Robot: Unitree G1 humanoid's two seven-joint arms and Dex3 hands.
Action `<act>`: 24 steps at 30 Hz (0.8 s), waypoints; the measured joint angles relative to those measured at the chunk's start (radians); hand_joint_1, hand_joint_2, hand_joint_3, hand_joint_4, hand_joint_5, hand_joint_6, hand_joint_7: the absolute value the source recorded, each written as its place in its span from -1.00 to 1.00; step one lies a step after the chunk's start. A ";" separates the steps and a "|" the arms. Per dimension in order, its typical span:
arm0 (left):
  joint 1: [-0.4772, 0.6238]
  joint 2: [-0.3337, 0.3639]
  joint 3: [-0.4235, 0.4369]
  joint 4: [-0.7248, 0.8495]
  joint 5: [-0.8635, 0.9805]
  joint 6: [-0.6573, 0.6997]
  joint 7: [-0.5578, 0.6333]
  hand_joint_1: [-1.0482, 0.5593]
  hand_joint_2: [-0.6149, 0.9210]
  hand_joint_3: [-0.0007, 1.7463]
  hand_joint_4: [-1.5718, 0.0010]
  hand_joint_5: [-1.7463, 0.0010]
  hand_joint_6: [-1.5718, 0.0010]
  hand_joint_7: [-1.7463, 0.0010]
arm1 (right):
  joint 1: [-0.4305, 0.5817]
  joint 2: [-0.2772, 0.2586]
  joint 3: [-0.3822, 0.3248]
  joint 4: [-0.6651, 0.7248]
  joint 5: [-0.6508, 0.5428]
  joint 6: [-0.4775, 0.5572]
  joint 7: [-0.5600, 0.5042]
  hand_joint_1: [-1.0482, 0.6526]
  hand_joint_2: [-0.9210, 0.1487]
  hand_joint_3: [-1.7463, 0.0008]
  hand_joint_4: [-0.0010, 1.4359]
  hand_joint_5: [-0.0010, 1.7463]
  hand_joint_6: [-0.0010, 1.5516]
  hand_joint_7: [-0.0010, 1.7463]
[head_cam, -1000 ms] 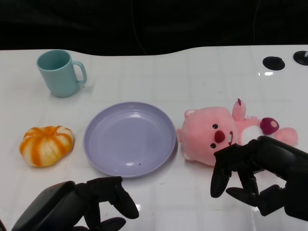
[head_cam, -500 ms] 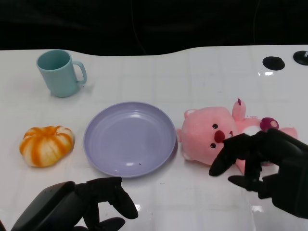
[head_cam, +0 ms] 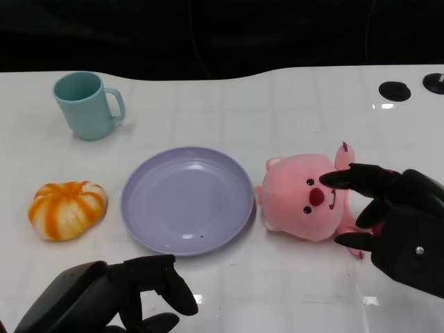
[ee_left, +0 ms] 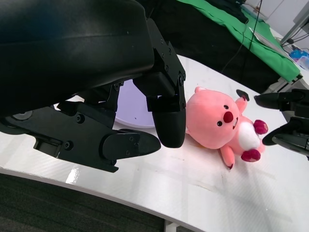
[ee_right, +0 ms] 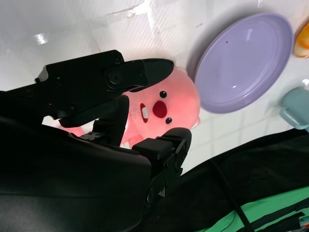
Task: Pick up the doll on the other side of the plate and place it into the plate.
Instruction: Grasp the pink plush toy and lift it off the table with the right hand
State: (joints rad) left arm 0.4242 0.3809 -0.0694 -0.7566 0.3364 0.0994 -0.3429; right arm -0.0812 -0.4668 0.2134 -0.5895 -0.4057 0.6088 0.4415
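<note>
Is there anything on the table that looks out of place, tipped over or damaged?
Nothing stands out. The pink doll lies on its back beside the plate, which is normal before pickup. The cup stands upright and the plate shows only a tiny dark speck.

Robot laboratory test bench: glossy white surface (head_cam: 291,104) with cable grommets (head_cam: 394,90), backed by black curtain (head_cam: 208,35); green cloth (ee_left: 251,36) and trailing cables visible beyond.

Glossy black screw-studded fingers (head_cam: 350,178)
</note>
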 measured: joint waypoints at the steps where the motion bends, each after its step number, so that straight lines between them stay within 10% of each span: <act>1: 0.000 0.000 0.001 0.000 0.000 0.000 0.000 0.01 1.00 -0.50 0.27 -0.96 0.16 -0.15 | -0.007 -0.002 0.003 0.001 -0.017 0.009 0.000 -0.50 -1.00 0.86 -0.67 -0.07 -0.68 -0.81; 24: -0.008 0.002 0.003 0.022 -0.001 -0.003 0.000 0.01 1.00 -0.50 0.27 -0.96 0.15 -0.15 | -0.198 -0.074 0.213 0.201 -0.590 -0.036 0.190 -0.76 -1.00 0.80 -0.45 -0.37 -0.67 -0.93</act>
State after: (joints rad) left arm 0.4166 0.3828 -0.0666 -0.7342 0.3350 0.0969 -0.3429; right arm -0.2793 -0.5408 0.4262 -0.3886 -0.9953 0.5728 0.6313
